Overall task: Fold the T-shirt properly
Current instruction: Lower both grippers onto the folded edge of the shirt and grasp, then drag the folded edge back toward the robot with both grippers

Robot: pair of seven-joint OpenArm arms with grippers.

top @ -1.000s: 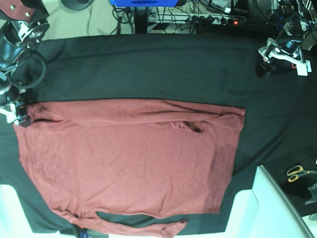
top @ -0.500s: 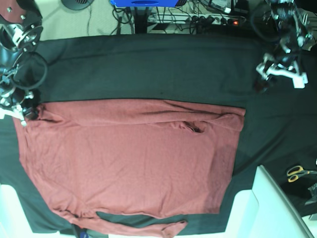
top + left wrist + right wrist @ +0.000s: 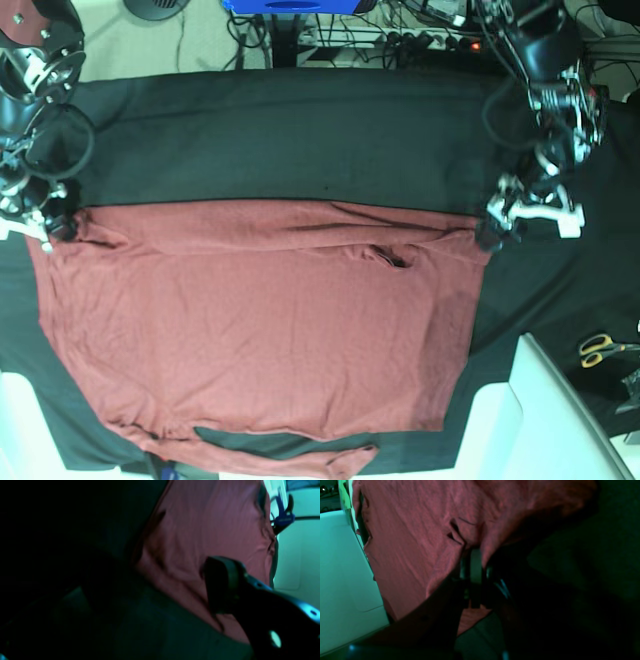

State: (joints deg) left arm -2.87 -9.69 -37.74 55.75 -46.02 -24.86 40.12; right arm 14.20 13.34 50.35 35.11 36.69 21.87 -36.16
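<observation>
The maroon T-shirt lies spread flat on the black table cloth, with one sleeve folded along the near edge. At the shirt's far left corner my right gripper is shut on the fabric; in the right wrist view the cloth bunches around the closed fingers. My left gripper sits at the shirt's far right corner, open. One dark finger shows in the left wrist view over the red cloth; the other finger is lost in shadow.
Yellow-handled scissors lie at the right edge of the cloth. A white panel juts in at the near right. A blue object stands beyond the table. Cables run behind the table.
The left arm has swung down from the far right corner of the table to the shirt's far right corner. The right gripper has closed on the far left corner.
</observation>
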